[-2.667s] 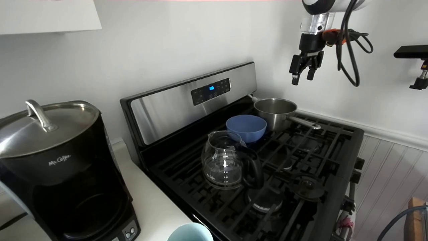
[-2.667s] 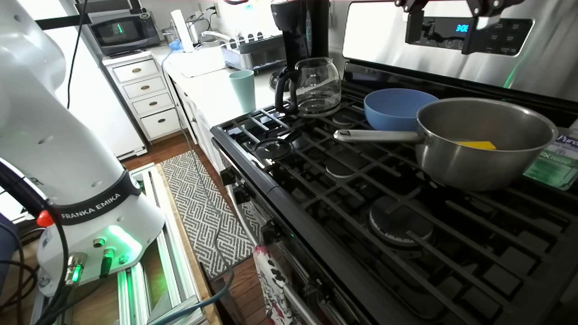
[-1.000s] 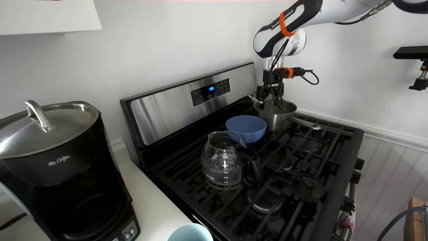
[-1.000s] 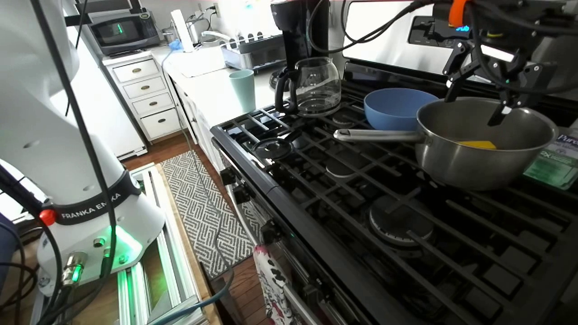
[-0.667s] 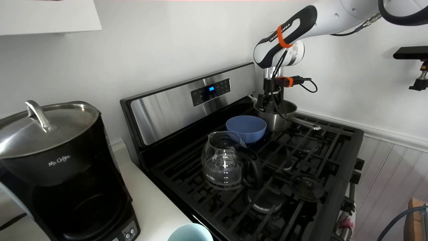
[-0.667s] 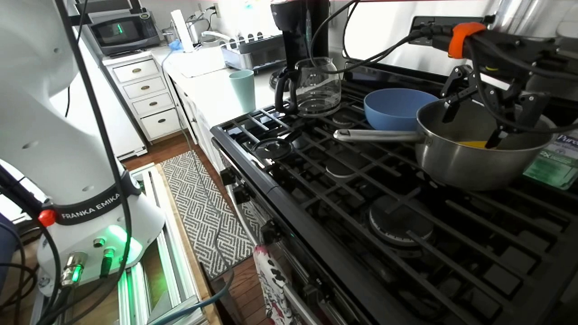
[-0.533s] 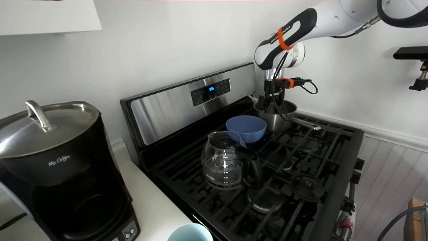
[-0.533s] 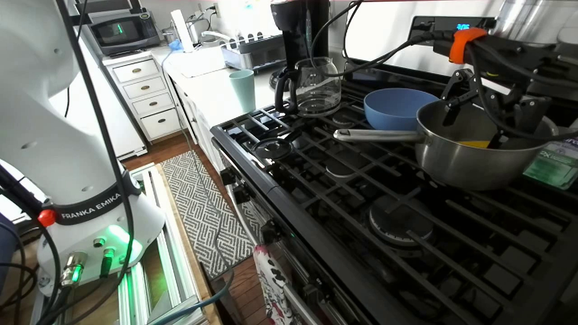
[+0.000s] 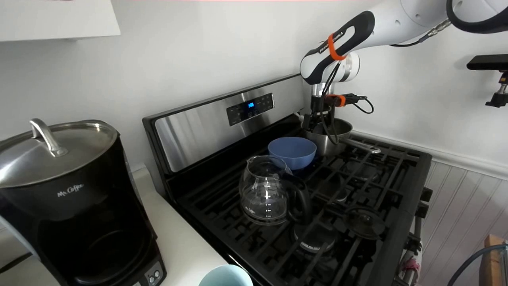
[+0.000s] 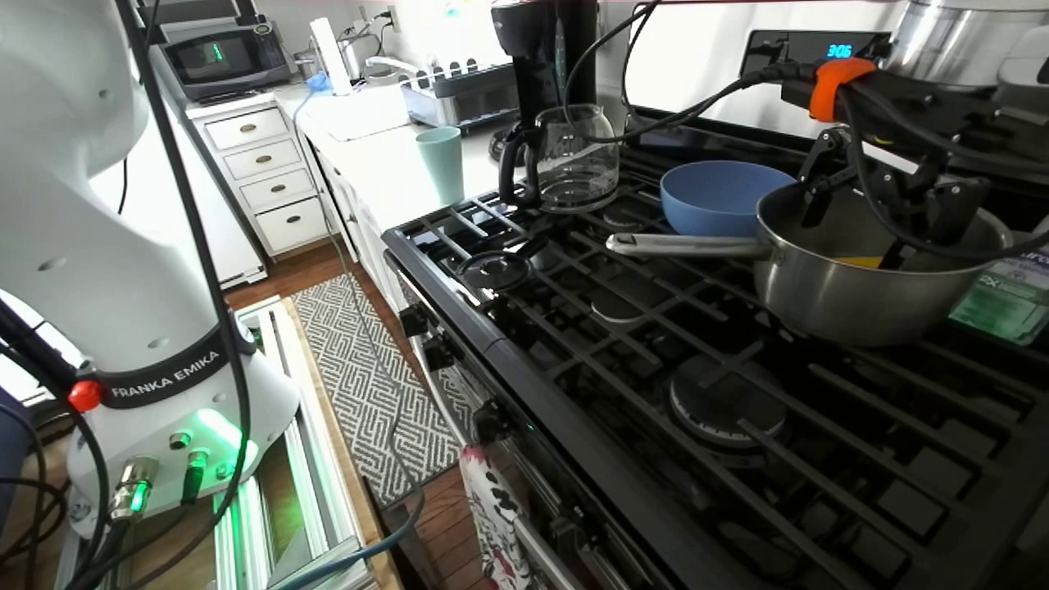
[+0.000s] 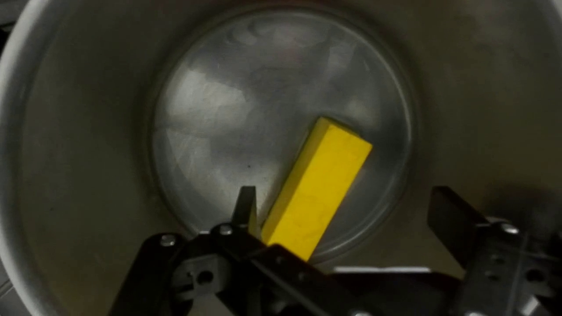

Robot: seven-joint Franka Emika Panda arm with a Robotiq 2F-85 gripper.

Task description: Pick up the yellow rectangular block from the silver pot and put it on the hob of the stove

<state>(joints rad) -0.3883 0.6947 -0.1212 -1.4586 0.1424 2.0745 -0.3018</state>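
The yellow rectangular block (image 11: 318, 188) lies flat on the floor of the silver pot (image 11: 15, 109), slanting in the wrist view. A sliver of the block (image 10: 859, 262) shows over the pot's rim in an exterior view. The pot (image 10: 869, 303) stands on the grates at the stove's back corner. My gripper (image 11: 344, 188) is open and empty, with its fingers down inside the pot. One finger is beside the block's near end; the other is well off on the far side. The hob (image 10: 729, 401) has black grates. The stove's steel back panel (image 9: 206, 135) rises behind it.
A blue bowl (image 9: 293, 153) stands beside the pot. A clear glass carafe (image 9: 265, 194) sits on the grates. The pot's handle (image 10: 684, 246) points over the hob. A green-labelled container (image 10: 1008, 295) is behind the pot. A coffee maker (image 9: 71, 190) stands on the counter.
My gripper came from high above the stove, over the pot and down into it, with its fingers open. In the last half second it shifted only slightly. The block and pot have not moved.
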